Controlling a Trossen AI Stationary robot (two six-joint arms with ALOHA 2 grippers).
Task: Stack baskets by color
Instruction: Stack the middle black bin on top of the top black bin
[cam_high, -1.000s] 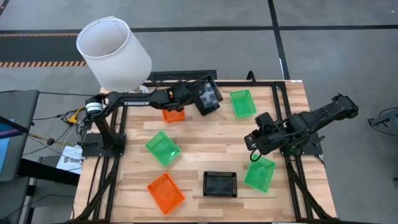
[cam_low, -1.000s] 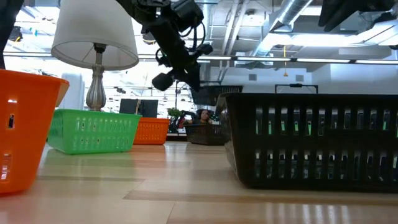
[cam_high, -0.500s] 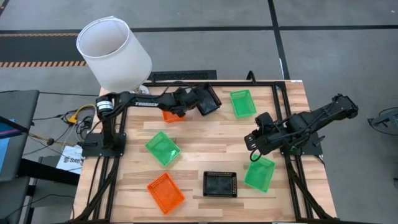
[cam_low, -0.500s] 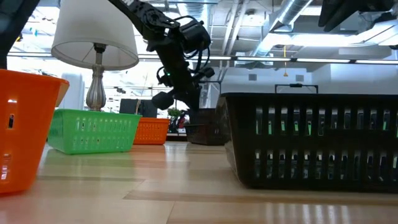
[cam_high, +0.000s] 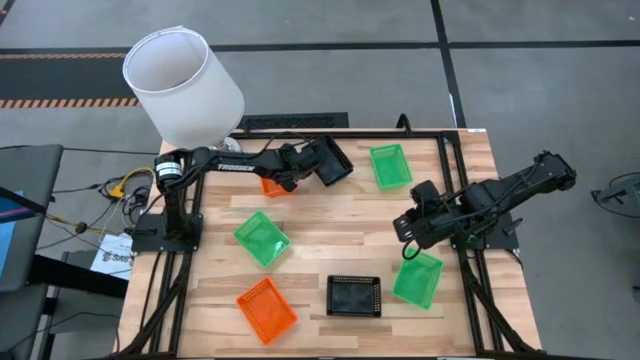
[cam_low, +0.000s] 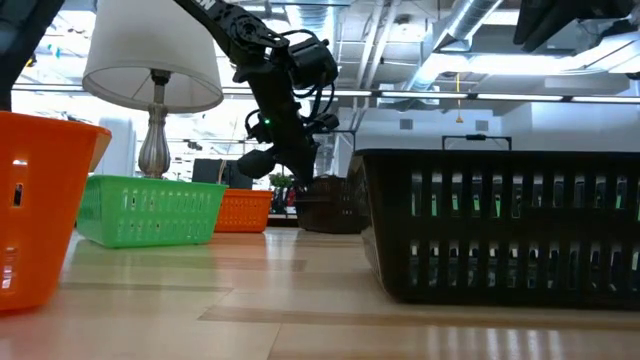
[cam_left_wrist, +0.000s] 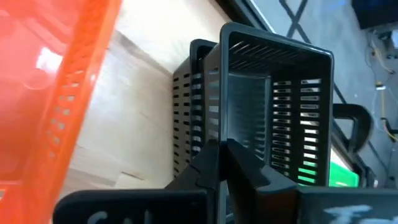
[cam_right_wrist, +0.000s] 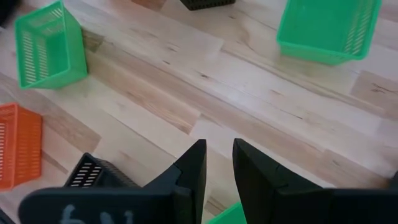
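Note:
My left gripper (cam_high: 305, 168) reaches over the far middle of the table, shut on a black basket (cam_high: 333, 160). In the left wrist view the held black basket (cam_left_wrist: 273, 106) is tipped up against a second black basket (cam_left_wrist: 191, 99) that stands on the table behind it. An orange basket (cam_high: 276, 185) lies under my left arm. Green baskets lie at the far right (cam_high: 390, 166), the left middle (cam_high: 262, 238) and the near right (cam_high: 417, 278). Another orange basket (cam_high: 266, 307) and another black one (cam_high: 354, 296) lie near the front edge. My right gripper (cam_high: 408, 226) hangs partly open and empty above the table's right side. My left gripper pinches one wall of the black basket (cam_left_wrist: 221, 118) at its rim, one finger (cam_left_wrist: 252, 171) inside the basket and the other (cam_left_wrist: 202, 165) outside. The fingers slant down from the table's left. The basket is tilted, its lower part down by the second black basket; whether it rests in it I cannot tell.
A white lampshade (cam_high: 183, 85) stands beyond the table's far left corner. Black frame rails (cam_high: 440, 135) run along the table's edges. Bare wood (cam_high: 340, 225) lies in the table's middle between the baskets.
My left gripper has come down toward the table and rolled, carrying the black basket with it. The basket was tipped up with its inside facing up; it now sits lower, by the second black basket.

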